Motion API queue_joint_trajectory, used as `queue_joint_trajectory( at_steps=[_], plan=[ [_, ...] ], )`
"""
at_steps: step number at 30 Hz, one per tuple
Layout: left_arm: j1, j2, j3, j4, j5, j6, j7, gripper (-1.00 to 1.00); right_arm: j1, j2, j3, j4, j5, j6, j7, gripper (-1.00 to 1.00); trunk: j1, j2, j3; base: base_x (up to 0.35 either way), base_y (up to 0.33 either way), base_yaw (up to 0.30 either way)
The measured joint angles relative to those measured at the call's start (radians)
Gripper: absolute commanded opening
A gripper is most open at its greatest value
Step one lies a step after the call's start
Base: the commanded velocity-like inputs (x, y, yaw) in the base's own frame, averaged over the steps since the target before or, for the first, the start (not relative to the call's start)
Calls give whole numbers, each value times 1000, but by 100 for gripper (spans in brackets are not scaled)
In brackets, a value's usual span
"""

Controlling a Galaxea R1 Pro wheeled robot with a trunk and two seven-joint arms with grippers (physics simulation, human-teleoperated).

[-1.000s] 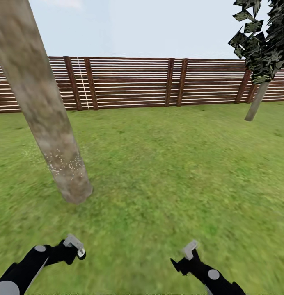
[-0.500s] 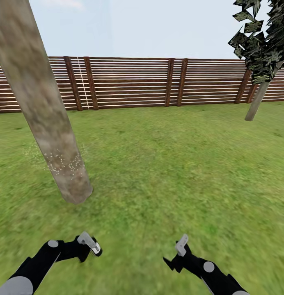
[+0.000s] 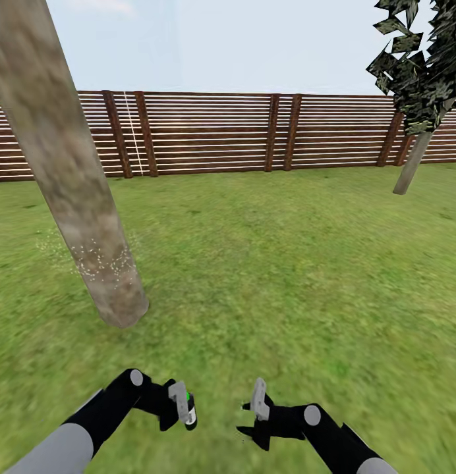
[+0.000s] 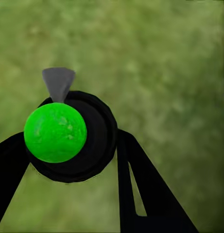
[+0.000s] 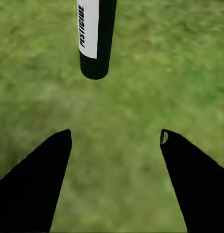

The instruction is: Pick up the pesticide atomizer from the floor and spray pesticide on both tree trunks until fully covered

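My left gripper (image 3: 182,408) is shut on the pesticide atomizer (image 3: 190,413), a slim black bottle with a white label. In the left wrist view its top (image 4: 55,132) shows bright green, with the gripper (image 4: 70,141) closed around it. My right gripper (image 3: 254,411) stands open close beside it, and the right wrist view shows the atomizer (image 5: 95,34) hanging just beyond the open gripper (image 5: 116,138). The near tree trunk (image 3: 70,178) leans at the left, with whitish pesticide specks (image 3: 99,263) low on it. The second tree (image 3: 412,161) stands far right. The floor is grass.
Green lawn (image 3: 274,263) spreads under both arms and ahead. A reddish-brown slat fence (image 3: 215,131) closes the far side. The far tree's dark canopy (image 3: 419,59) hangs at the upper right.
Both arms have swung inward toward each other. The left gripper with the atomizer moved right and a little lower, and the right gripper moved left. The view has not shifted.
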Motion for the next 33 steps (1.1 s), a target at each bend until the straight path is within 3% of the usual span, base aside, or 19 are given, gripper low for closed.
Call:
queue_joint_trajectory(
  at_steps=[3,7,13,16,18,19,27,33],
  plan=[
    [0,-16,0,-2,-6,0,0,-100,-1,0,0,-11,0,0,15,-100,0,0,0,0,0,0],
    [0,-76,0,-1,-99,-1,-1,-100,-10,0,0,-58,-3,2,57,-100,0,0,0,0,0,0],
    [0,-124,-4,-2,-109,-2,0,-100,-24,18,0,-75,-4,18,60,-100,0,0,0,0,0,0],
    [0,-128,-11,-2,-109,-8,-4,-100,-27,21,0,-83,-5,39,60,-100,0,0,0,0,0,0],
    [0,-128,-92,-2,-108,-10,-8,-100,-28,22,-1,-96,-5,43,60,-100,0,0,0,0,0,0],
    [0,-130,-102,-2,-107,-11,-8,-100,-28,22,-1,-97,-5,42,60,-100,0,0,0,0,0,0],
    [-6,-164,-107,-7,-108,-3,-6,-100,-28,23,-1,-97,-5,42,60,-100,0,0,0,0,0,0],
    [-14,-167,-103,-6,-110,4,3,-100,-28,23,-1,-97,-5,43,60,-100,0,0,0,0,0,0]
  ],
)
